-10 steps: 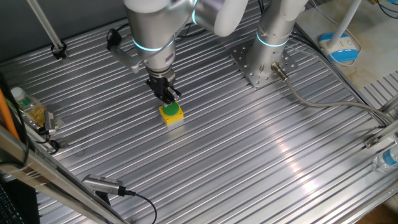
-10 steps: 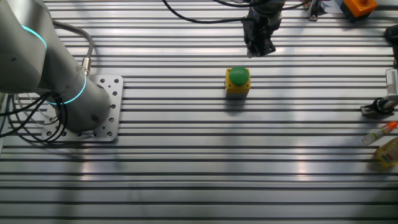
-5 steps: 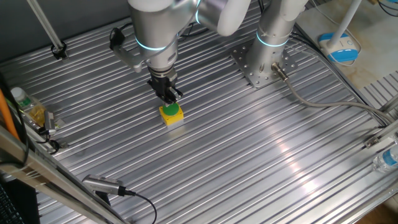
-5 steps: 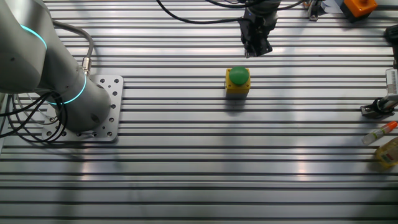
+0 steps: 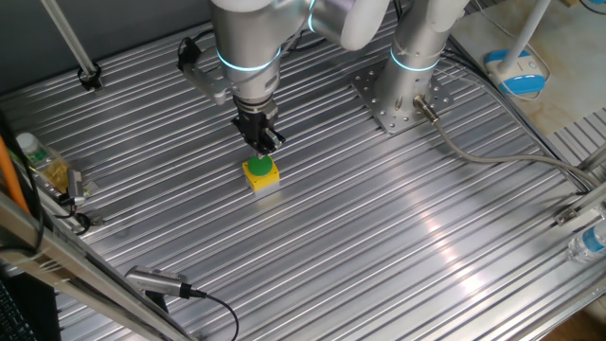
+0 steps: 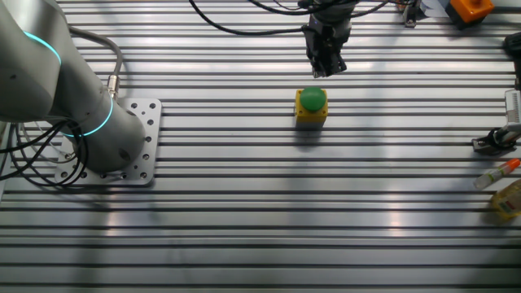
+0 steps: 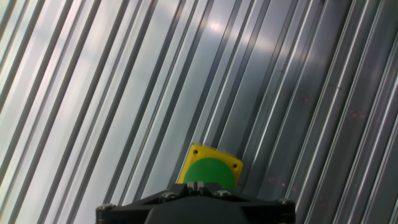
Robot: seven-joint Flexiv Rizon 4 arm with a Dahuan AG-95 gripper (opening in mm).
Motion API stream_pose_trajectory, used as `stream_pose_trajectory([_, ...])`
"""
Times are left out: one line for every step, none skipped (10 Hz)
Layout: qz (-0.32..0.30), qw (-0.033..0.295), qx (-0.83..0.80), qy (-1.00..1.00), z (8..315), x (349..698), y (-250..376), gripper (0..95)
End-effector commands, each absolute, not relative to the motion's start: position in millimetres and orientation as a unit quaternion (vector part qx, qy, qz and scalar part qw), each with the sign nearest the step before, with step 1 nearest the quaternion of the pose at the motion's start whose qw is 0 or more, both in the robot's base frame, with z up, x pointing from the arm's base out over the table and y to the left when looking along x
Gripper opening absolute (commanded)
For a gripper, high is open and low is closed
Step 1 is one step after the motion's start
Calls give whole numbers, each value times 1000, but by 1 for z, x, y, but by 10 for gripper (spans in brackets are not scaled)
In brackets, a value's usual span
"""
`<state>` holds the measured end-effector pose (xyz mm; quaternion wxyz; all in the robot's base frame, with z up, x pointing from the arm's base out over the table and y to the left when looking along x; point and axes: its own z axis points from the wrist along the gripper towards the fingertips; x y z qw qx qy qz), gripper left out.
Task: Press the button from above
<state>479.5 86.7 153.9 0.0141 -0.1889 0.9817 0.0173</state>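
Observation:
The button (image 5: 260, 168) is a green round cap on a small yellow box with a pale base, standing upright on the ribbed metal table (image 5: 379, 237). My gripper (image 5: 264, 146) hangs above it, pointing down, its tips a little above and behind the cap. In the other fixed view the gripper (image 6: 323, 69) is just beyond the button (image 6: 312, 100). In the hand view the button (image 7: 210, 170) lies right ahead of the gripper (image 7: 200, 185), whose two fingertips touch each other with nothing between them.
The arm's base plate (image 5: 398, 95) is bolted at the back of the table, with a cable (image 5: 492, 156) running right. Small bottles (image 5: 43, 166) and a clamp sit at the left edge. A blue and white object (image 5: 516, 71) lies off the back right.
The gripper has shifted sideways along the table, closer to a spot over the button, staying at about the same height. The button has not moved.

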Motion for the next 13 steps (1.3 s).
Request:
stream_pose_trajectory([16, 19, -189, 982, 151, 477, 84, 0])
stream_pose_trajectory([17, 22, -189, 982, 147, 475, 83, 0])
stream_pose_trajectory([17, 23, -189, 982, 145, 475, 84, 0])
stream_pose_trajectory([17, 24, -189, 981, 143, 475, 84, 0])
stream_pose_trajectory([17, 23, -189, 981, 141, 475, 85, 0])
stream_pose_trajectory([17, 23, -189, 982, 138, 474, 86, 0])
stream_pose_trajectory([17, 23, -189, 982, 137, 474, 87, 0])
stream_pose_trajectory([18, 23, -188, 982, 137, 474, 87, 0])
stream_pose_trajectory([18, 23, -188, 982, 137, 473, 87, 0])
stream_pose_trajectory([18, 23, -188, 982, 137, 473, 87, 0])
stream_pose_trajectory([18, 23, -188, 982, 137, 473, 87, 0])
stream_pose_trajectory([18, 23, -188, 982, 137, 473, 87, 0])
stream_pose_trajectory([18, 24, -188, 982, 137, 473, 87, 0])
